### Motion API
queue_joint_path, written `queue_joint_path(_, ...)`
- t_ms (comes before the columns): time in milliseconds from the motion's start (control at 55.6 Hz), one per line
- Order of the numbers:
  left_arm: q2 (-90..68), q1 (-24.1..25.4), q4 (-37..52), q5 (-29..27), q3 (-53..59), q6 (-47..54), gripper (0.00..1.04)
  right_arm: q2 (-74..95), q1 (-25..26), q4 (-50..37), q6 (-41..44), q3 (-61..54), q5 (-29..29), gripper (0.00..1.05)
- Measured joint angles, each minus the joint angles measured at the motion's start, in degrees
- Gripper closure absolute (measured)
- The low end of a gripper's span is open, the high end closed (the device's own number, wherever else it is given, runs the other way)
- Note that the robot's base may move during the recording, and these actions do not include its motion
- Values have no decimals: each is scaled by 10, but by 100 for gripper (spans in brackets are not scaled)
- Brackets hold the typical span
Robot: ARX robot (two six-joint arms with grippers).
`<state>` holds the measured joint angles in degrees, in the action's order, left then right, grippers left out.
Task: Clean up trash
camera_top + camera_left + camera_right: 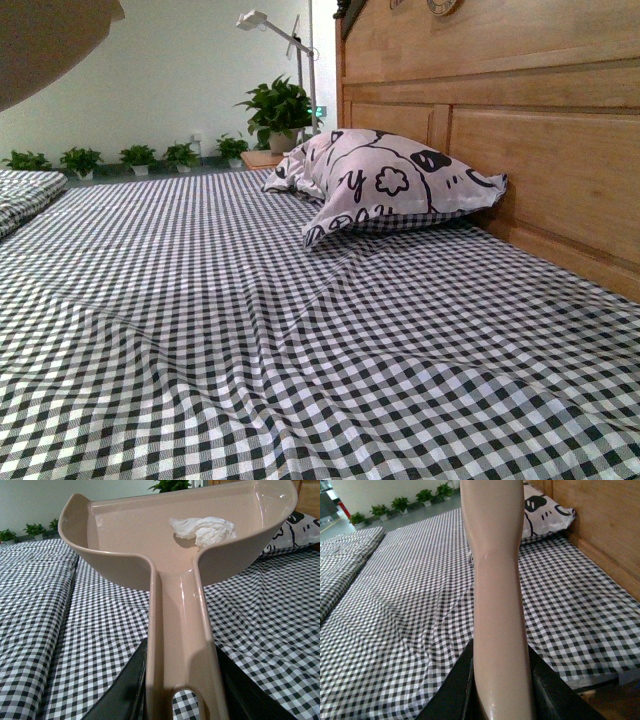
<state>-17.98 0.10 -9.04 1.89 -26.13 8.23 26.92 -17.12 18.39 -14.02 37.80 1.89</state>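
The left gripper (182, 700) is closed around the handle of a beige plastic dustpan (125, 535), with its dark jaws pressed against both sides of the handle near the hanging slot. The dustpan is held clear of the bed, pan end away from the wrist and open side facing up. The trash (204, 529), a small crumpled wad of white paper, lies inside the pan on its floor, close to the back wall where the handle joins and toward one side; it touches the pan floor and nothing else. The right gripper (501, 690) is closed around a pale, smooth, beige handle (495, 580) that runs away from the wrist and out of the picture; its far end is not visible, so the type of tool cannot be determined. The dark jaws bear on both sides of this handle. Below both arms lies the bed sheet (250, 330), a black-and-white checked fabric with shallow wrinkles. In the front view, neither gripper appears; a blurred beige shape (50, 40) occupies the upper left corner. The pillow (385, 180), white with black cartoon patterns, rests on the sheet against the wooden headboard (520, 130). Several potted plants (140, 157) stand in a row along the white wall beyond the bed, with a larger plant (278, 108) and a white lamp (290, 45) near the headboard's end.
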Motion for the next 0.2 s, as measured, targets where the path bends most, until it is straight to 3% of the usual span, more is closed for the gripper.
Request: queue_joint_path(198,0,0,0,0,0,0,77,0,0,0,0,0,0,84)
